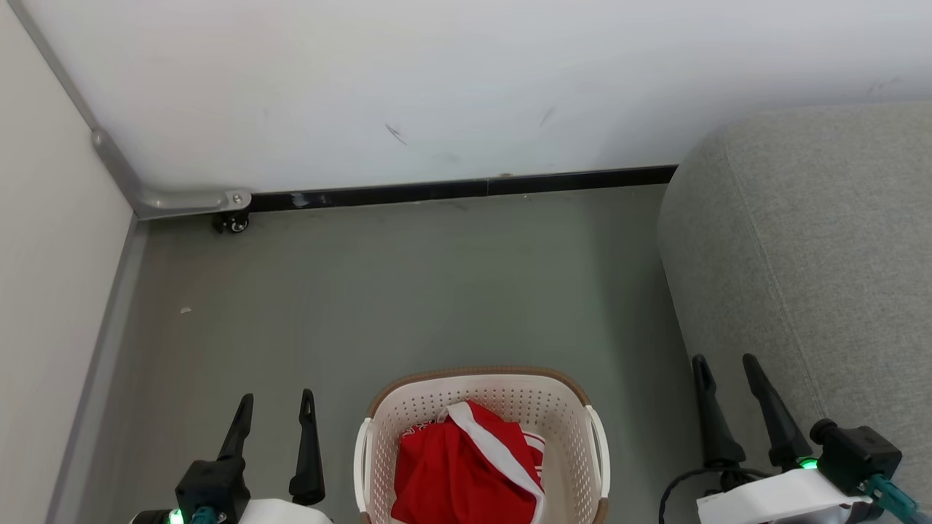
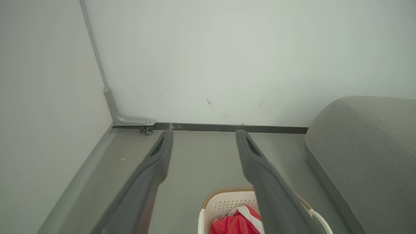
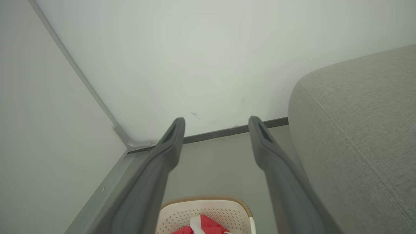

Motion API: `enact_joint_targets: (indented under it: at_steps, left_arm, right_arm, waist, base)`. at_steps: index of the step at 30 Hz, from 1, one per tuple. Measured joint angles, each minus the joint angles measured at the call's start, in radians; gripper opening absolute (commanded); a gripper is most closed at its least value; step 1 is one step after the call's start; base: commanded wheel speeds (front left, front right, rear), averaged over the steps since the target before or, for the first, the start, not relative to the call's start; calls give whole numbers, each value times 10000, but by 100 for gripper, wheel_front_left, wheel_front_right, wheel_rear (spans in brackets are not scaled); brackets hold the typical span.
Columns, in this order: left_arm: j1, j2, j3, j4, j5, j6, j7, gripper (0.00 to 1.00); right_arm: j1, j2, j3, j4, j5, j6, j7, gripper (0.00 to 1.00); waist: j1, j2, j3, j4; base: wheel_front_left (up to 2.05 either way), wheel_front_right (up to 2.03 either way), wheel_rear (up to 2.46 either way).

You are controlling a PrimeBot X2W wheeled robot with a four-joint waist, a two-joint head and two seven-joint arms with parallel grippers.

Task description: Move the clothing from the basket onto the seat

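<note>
You are just starting: the crumpled red white-striped clothing point(image 1: 459, 473) is lying in the oval cream perforated plastic basket point(image 1: 408, 422), none yet on the large grey fabric seat point(image 1: 815, 255), and your left gripper point(image 1: 277, 397) and right gripper point(image 1: 724, 360) are hanging spread, empty.

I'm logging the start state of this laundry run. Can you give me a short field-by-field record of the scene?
clothes: red with white stripe, bundled inside the basket
basket: cream, perforated, brown rim, on the floor
seat: grey fabric, right of the basket
left hand: open, holding nothing, left of the basket
right hand: open, holding nothing, by the seat's edge
progress: clothes not yet on the seat
</note>
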Motion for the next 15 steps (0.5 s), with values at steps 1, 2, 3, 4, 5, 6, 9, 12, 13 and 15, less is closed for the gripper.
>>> enact_joint_targets:
  at_steps: [1, 2, 3, 4, 5, 6, 9, 12, 13, 15]
  left_arm:
    - [-34, 0, -15, 46, 52, 0, 0, 100]
    - [-34, 0, -15, 46, 52, 0, 0, 100]
    - [-89, 0, -35, 94, 102, 0, 0, 100]
    - [-152, 0, -59, 132, 142, 0, 0, 100]
    - [-203, -2, -96, 165, 180, -2, 0, 100]
    - [-272, 0, -138, 224, 230, -4, 0, 100]
    - [-520, -6, -230, 408, 309, -61, -2, 100]
    - [-761, -4, -347, 579, 328, -119, -2, 100]
    - [-835, -6, -387, 637, 353, -163, -2, 100]
    - [-1007, -8, -481, 754, 401, -238, -2, 100]
  right_arm:
    - [-2, 2, -36, -35, -4, 0, 0, 100]
    - [-2, 2, -36, -35, -4, 0, 0, 100]
    - [-10, 2, -75, -73, -4, 0, 0, 100]
    - [-28, 2, -111, -119, -4, 0, 0, 100]
    - [-37, 2, -171, -192, -8, 0, 0, 100]
    - [-43, 4, -255, -284, -13, 0, 0, 100]
    - [-93, 0, -454, -433, -102, 0, 0, 100]
    - [-213, 6, -633, -633, -150, 0, 0, 100]
    - [-251, 2, -690, -704, -150, 0, -2, 100]
    - [-250, 2, -740, -807, -150, 0, 0, 100]
  waist:
    - [0, 0, 51, -6]
    - [0, 0, 51, -6]
    - [0, 0, 103, -13]
    - [0, 0, 159, -22]
    - [0, 0, 216, -32]
    - [0, 0, 275, -43]
    - [0, 0, 468, -82]
    - [0, 0, 685, -132]
    - [0, 0, 760, -150]
    - [0, 0, 920, -189]
  base:
    - [0, 0, 0]
    - [0, 0, 0]
    - [0, 0, 0]
    - [0, 0, 0]
    - [0, 0, 0]
    - [0, 0, 0]
    - [0, 0, 0]
    - [0, 0, 0]
    - [0, 0, 0]
    - [0, 0, 0]
